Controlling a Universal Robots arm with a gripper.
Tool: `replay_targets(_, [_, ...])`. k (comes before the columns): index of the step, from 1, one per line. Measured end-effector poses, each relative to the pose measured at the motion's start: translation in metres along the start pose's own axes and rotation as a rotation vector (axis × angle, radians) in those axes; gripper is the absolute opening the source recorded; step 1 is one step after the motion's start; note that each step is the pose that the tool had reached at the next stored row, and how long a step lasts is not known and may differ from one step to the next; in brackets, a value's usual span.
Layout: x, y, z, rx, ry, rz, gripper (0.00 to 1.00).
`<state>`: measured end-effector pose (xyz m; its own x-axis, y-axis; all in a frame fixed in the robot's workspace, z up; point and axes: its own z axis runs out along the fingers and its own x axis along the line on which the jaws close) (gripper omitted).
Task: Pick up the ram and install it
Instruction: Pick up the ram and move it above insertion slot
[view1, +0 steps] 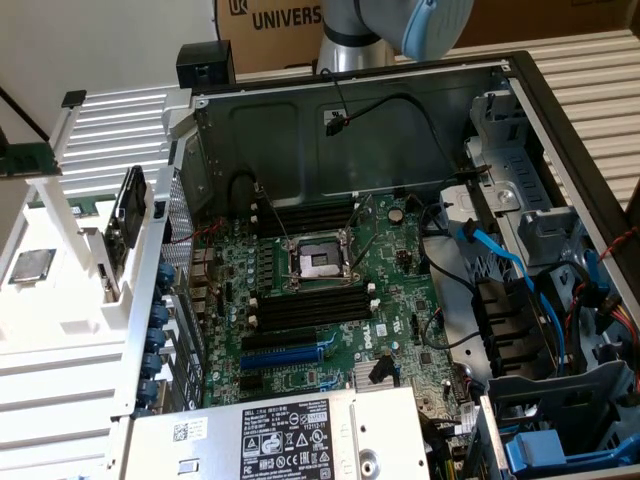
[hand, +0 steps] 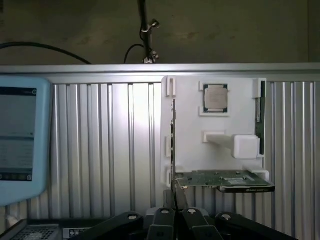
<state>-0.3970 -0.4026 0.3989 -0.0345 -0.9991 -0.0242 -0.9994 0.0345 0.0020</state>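
The ram (view1: 130, 205) is held in the air by my gripper above a white holder (view1: 70, 330), at the exterior view's left, beside the open computer case. In the wrist view the ram (hand: 172, 145) appears edge-on as a thin dark line above the holder (hand: 190, 130). My gripper's fingers are closed on the ram, holding it between them. The empty black memory slots (view1: 305, 305) lie on the motherboard (view1: 330, 290) beside the CPU socket (view1: 318, 262).
The holder carries a square silver CPU chip (hand: 216, 97), a flat green card (hand: 225, 180) and a thin green strip (hand: 260, 117) on one edge. A blue-framed tablet (hand: 20, 140) lies on the ribbed table. Cables and drive cages crowd the case's right side (view1: 540, 300).
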Motion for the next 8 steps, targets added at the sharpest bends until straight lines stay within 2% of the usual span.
replay_targets(6, [0.003,-0.02,-0.0042,-0.0114,0.0004,0.0,0.12])
replay_targets(8, [0.003,-0.0251,-0.0041,-0.0129,0.0004,0.0,0.12])
